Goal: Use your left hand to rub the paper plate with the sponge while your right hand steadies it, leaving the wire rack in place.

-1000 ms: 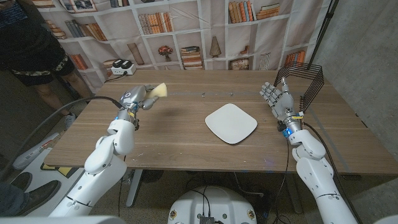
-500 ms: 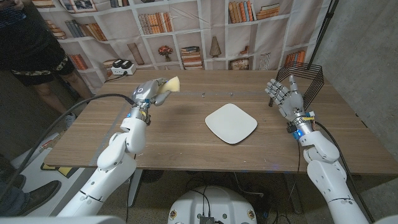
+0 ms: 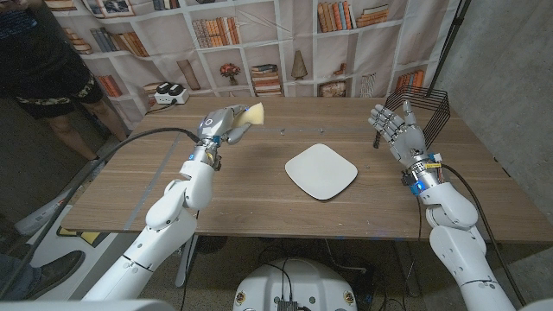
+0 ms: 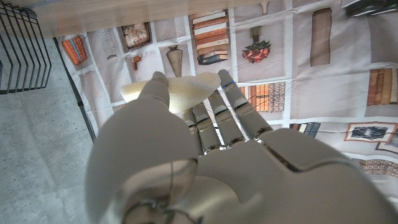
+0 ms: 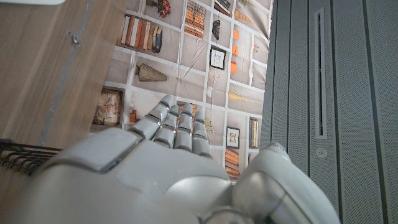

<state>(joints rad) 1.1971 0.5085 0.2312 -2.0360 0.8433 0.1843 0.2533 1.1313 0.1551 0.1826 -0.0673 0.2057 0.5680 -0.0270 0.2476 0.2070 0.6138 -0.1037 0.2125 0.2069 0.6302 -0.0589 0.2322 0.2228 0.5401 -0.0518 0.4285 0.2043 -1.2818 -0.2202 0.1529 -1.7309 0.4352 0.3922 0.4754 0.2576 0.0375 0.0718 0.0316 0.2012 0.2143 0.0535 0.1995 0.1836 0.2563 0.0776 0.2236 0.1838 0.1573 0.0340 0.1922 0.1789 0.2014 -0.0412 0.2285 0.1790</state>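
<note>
Sponge (image 3: 251,115), gripped in the left hand (image 3: 223,126), has moved right toward the paper plate (image 3: 321,170) at frame centre, while the empty right hand (image 3: 395,131), fingers spread, hovers beside the wire rack (image 3: 423,111), so rubbing hasn't begun.

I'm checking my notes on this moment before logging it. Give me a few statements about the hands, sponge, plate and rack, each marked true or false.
1. The left hand holds the sponge. True.
2. The sponge touches the plate. False: it is held up, well to the plate's left.
3. The right hand presses on the plate. False: it is raised beside the wire rack, fingers apart, holding nothing.
4. The plate lies on the table between the two arms. True.
</note>
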